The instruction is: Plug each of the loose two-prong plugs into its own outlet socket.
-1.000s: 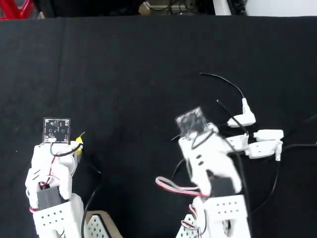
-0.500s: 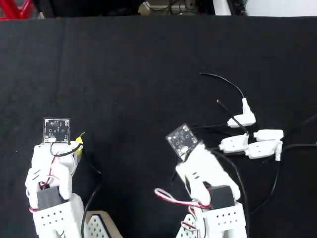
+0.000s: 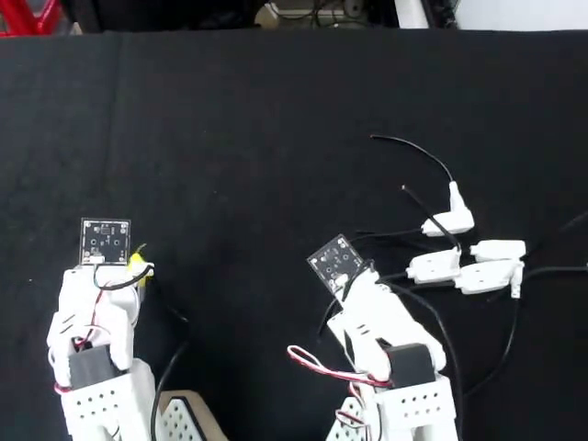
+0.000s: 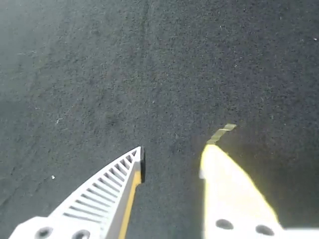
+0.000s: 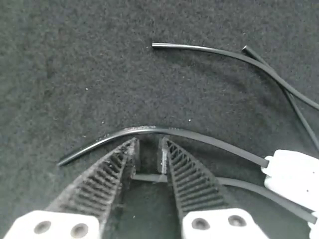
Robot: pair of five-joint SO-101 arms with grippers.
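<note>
- The task's pieces lie in a cluster on the right side of the black tabletop [image 3: 230, 138]: an angled white plug [image 3: 449, 219], and just nearer the arms three straight white connector bodies [image 3: 434, 266] packed close together. Whether any of them are mated cannot be told.
- Thin black leads run out of each piece and loop loosely over the cloth.
- The right claw [image 5: 148, 143] sits low over the tabletop, just beside the cluster, with its ribbed fingers narrowly parted.
- A curved black wire [image 5: 164, 130] lies right at the fingertips, and a second lead [image 5: 149, 177] crosses the gap farther back. Whether the fingers pinch it cannot be told.
- One white connector body [image 5: 294, 174] lies close to that claw's side, and two more wire ends [image 5: 209, 50] lie beyond.
- The left claw [image 4: 174, 152] is well apart from the cluster over bare cloth, fingers partly open and holding nothing.
</note>
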